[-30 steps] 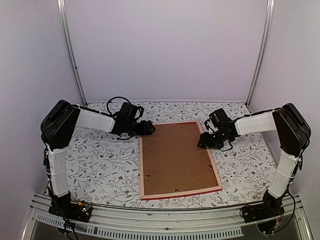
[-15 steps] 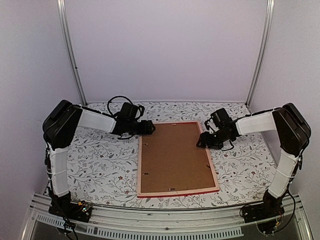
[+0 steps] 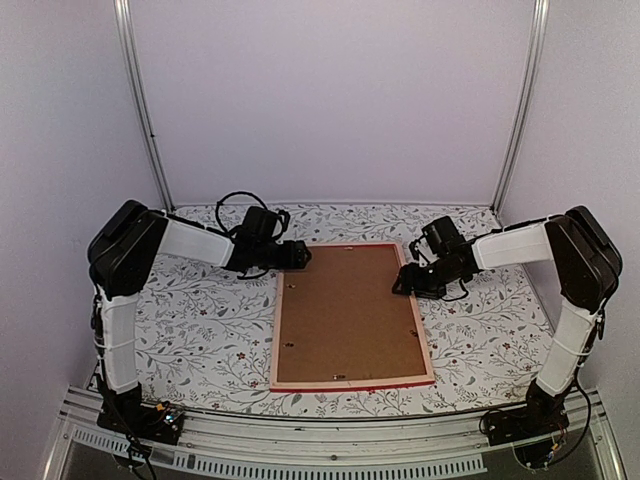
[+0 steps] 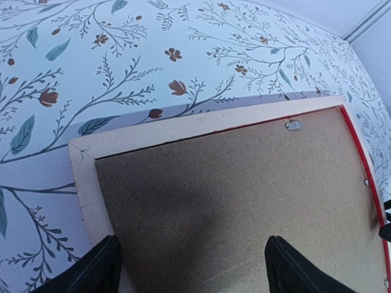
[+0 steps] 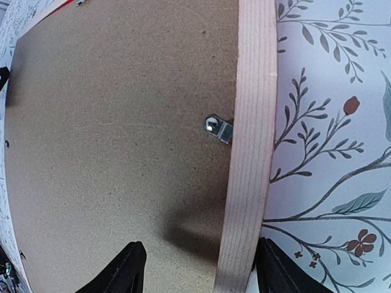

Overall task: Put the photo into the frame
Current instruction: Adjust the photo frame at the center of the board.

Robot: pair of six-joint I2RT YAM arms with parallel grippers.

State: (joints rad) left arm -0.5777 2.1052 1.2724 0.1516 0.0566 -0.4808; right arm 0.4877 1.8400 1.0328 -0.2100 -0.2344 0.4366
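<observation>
Left gripper: open, empty, held at far left corner of frame. Right gripper: open, empty, held over right rail. Frame is laid face down on table, filled by backing board; photo unseen, presumably beneath. Step judged: closing up; clip to be secured next.

Frame lies flat, back up, in the middle of the table, long sides running near to far. Backing board sits inside its rails. Left gripper is over the frame's far left corner, one finger outside the rail and the other over the board. Right gripper is at the right rail toward the far end, a finger on either side. Clip lies on the board against that rail.
</observation>
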